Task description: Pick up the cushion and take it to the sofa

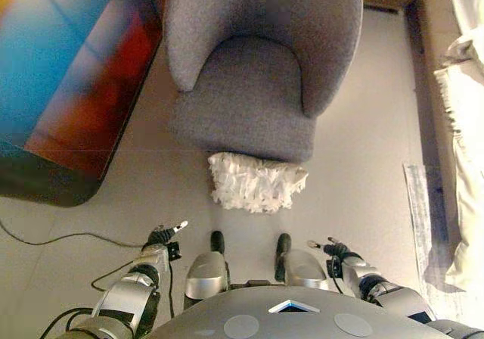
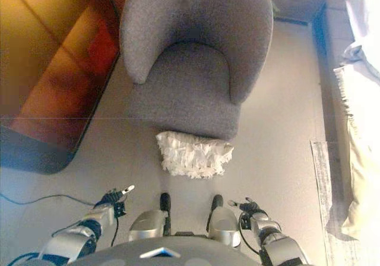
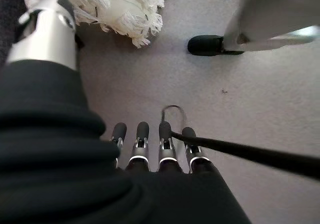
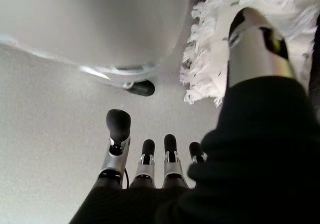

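A white fringed cushion [image 1: 255,181] lies on the floor against the front of a grey armchair [image 1: 257,66]. It also shows in the right eye view [image 2: 193,153], the left wrist view [image 3: 120,6] and the right wrist view [image 4: 225,49]. My left hand [image 1: 162,238] hangs low at the lower left, fingers straight and empty, short of the cushion. My right hand [image 1: 336,250] hangs low at the lower right, fingers straight and empty. Both hands also show in their wrist views, the left [image 3: 150,146] and the right [image 4: 145,156], over bare floor.
A dark low table with a coloured glossy top [image 1: 68,82] stands at the left. A beige sofa edge with light cloth [image 1: 461,112] runs along the right. A pale mat strip [image 1: 423,225] lies on the floor at the right.
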Available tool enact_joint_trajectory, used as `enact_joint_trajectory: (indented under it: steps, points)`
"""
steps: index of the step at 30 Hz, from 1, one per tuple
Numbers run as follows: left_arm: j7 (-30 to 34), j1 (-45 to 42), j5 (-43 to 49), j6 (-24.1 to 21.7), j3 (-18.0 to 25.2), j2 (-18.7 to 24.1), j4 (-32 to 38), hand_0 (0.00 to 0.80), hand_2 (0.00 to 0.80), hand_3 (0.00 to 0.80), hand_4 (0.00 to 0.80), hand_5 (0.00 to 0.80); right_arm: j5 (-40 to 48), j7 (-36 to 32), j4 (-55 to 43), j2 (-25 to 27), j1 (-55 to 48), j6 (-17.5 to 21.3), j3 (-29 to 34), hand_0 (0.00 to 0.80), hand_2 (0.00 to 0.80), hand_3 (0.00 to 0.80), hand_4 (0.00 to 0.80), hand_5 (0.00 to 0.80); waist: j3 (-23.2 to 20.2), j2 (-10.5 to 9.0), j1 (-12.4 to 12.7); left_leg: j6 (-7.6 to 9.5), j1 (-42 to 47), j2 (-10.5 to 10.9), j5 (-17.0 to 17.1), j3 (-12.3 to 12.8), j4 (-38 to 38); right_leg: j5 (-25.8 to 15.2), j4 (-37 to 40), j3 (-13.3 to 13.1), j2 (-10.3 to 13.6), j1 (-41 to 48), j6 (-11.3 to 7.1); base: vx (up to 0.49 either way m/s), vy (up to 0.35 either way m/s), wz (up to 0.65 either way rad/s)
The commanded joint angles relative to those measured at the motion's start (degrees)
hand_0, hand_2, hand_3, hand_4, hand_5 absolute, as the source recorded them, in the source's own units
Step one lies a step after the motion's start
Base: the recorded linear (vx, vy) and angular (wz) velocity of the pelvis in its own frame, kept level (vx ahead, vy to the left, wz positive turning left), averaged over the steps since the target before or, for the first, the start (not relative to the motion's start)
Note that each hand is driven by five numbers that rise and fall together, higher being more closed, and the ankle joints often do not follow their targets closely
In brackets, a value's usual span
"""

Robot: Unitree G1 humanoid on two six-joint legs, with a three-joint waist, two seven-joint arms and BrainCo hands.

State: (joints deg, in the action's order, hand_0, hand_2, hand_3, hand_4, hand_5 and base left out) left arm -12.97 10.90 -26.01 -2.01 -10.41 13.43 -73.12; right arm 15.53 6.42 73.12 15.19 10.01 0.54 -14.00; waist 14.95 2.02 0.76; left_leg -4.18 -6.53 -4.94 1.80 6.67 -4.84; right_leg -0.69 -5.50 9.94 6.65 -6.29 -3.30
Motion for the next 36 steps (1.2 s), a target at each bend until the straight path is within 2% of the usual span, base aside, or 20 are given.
enact_joint_trajectory:
  steps: [1, 6, 8, 13, 14, 15, 20, 26, 30, 36]
  points:
    - [-5.0, 6.0, -3.0, -4.3, -2.1, 0.9, 0.9, 0.0, 0.0, 0.0, 0.0, 0.0, 1.8, 6.5, -2.3, 2.5, 8.1, 4.9, -2.2, 0.0, 0.0, 0.0, 0.0, 0.0, 3.7, -0.96, 0.0, 1.88, -8.7, 2.2, -1.5, -1.4, -6.8, 1.6, -1.5, -0.6, 0.9, -3.4, 0.98, -0.164, 0.018, -0.02]
    - [-8.7, 12.7, -3.5, -5.8, -4.5, 2.4, 2.7, 0.0, 0.0, 0.0, 0.0, 0.0, 0.8, 14.2, -4.0, 3.4, 16.7, 6.8, -4.9, 0.0, 0.0, 0.0, 0.0, 0.0, 8.2, -0.42, -0.4, 2.46, -15.9, 3.3, -0.4, -1.9, -7.4, 1.2, -4.4, -0.8, 1.0, -12.0, 1.12, -0.16, 0.013, -0.02]
    - [-10.5, 15.7, -3.2, -5.7, -5.7, 2.8, 3.5, 0.0, 0.0, 0.0, 0.0, 0.0, 0.0, 16.8, -4.9, 3.9, 20.1, 6.4, -5.3, 0.0, 0.0, 0.0, 0.0, 0.0, 10.2, -0.35, -0.7, 2.85, -18.8, 3.7, -0.5, -1.7, -8.7, 1.2, -6.9, -0.9, 1.2, -15.7, 0.95, -0.114, 0.028, 0.1]
    - [-11.1, 19.7, -4.0, -7.7, -6.7, 3.1, 4.9, 0.0, 0.0, 0.0, 0.0, 0.0, -1.6, 18.8, -6.0, 5.7, 24.5, 6.1, -6.4, 0.0, 0.0, 0.0, 0.0, 0.0, 13.0, -0.02, -1.2, 3.61, -24.1, 4.3, -0.6, -1.3, -11.3, 1.0, -10.9, -1.7, 1.5, -22.6, 0.74, -0.072, 0.069, 0.11]
    - [-9.8, 24.5, -5.6, -5.4, -6.6, 5.8, 3.9, 0.0, 0.0, 0.0, 0.0, 0.0, -1.6, 18.6, -6.2, 7.3, 27.7, 5.2, -7.1, 0.0, 0.0, 0.0, 0.0, 0.0, 13.8, 0.25, -2.0, 3.53, -26.6, 4.1, -0.7, -0.8, -12.8, 1.1, -13.0, -2.1, 1.4, -25.5, 0.9, -0.038, 0.106, 0.05]
    - [-9.4, 26.2, -6.5, -5.5, -6.9, 6.2, 3.4, 0.0, 0.0, 0.0, 0.0, 0.0, -1.6, 18.9, -6.8, 8.0, 28.9, 4.7, -7.3, 0.0, 0.0, 0.0, 0.0, 0.0, 14.3, 0.28, -2.4, 3.54, -28.0, 4.0, -1.2, -0.5, -14.5, 1.3, -14.1, -2.6, 1.5, -27.1, 0.92, -0.044, 0.122, 0.03]
    - [-11.6, 31.2, -7.2, -7.2, -8.3, 5.7, 4.3, 0.0, 0.0, 0.0, 0.0, 0.0, -2.4, 20.0, -7.0, 9.8, 34.7, 5.1, -8.6, 0.0, 0.0, 0.0, 0.0, 0.0, 14.8, 0.98, -2.9, 4.0, -36.0, 3.4, -1.7, -0.4, -18.5, 1.4, -18.0, -4.2, 0.8, -36.1, 1.07, -0.037, 0.064, -0.01]
    - [-14.7, 34.9, -6.3, -10.3, -9.8, 5.3, 4.2, 0.0, 0.0, 0.0, 0.0, 0.0, -2.3, 22.4, -6.7, 10.6, 39.4, 5.6, -10.3, 0.0, 0.0, 0.0, 0.0, 0.0, 14.8, 1.46, -3.1, 4.18, -46.4, 3.0, -2.4, -1.4, -24.0, 1.9, -23.8, -5.4, 0.6, -46.3, 1.73, -0.029, 0.001, 0.04]
    - [-15.9, 36.8, -5.1, -12.9, -10.6, 6.0, 4.5, 0.0, 0.0, 0.0, 0.0, 0.0, -2.4, 23.8, -6.7, 11.6, 41.9, 5.1, -11.0, 0.0, 0.0, 0.0, 0.0, 0.0, 14.8, 1.59, -3.0, 4.2, -52.3, 2.9, -3.1, -1.8, -27.4, 2.4, -28.2, -5.5, 0.7, -52.5, 2.1, -0.002, -0.004, 0.06]
    - [-18.3, 40.5, -4.4, -13.9, -11.3, 7.4, 4.7, 0.0, 0.0, 0.0, 0.0, 0.0, -2.4, 24.5, -5.6, 12.8, 46.7, 3.4, -12.5, 0.0, 0.0, 0.0, 0.0, 0.0, 14.8, 2.09, -2.9, 3.87, -61.1, 2.6, -4.1, -1.6, -32.0, 3.3, -34.0, -5.7, 0.9, -61.5, 2.27, 0.0, 0.005, 0.03]
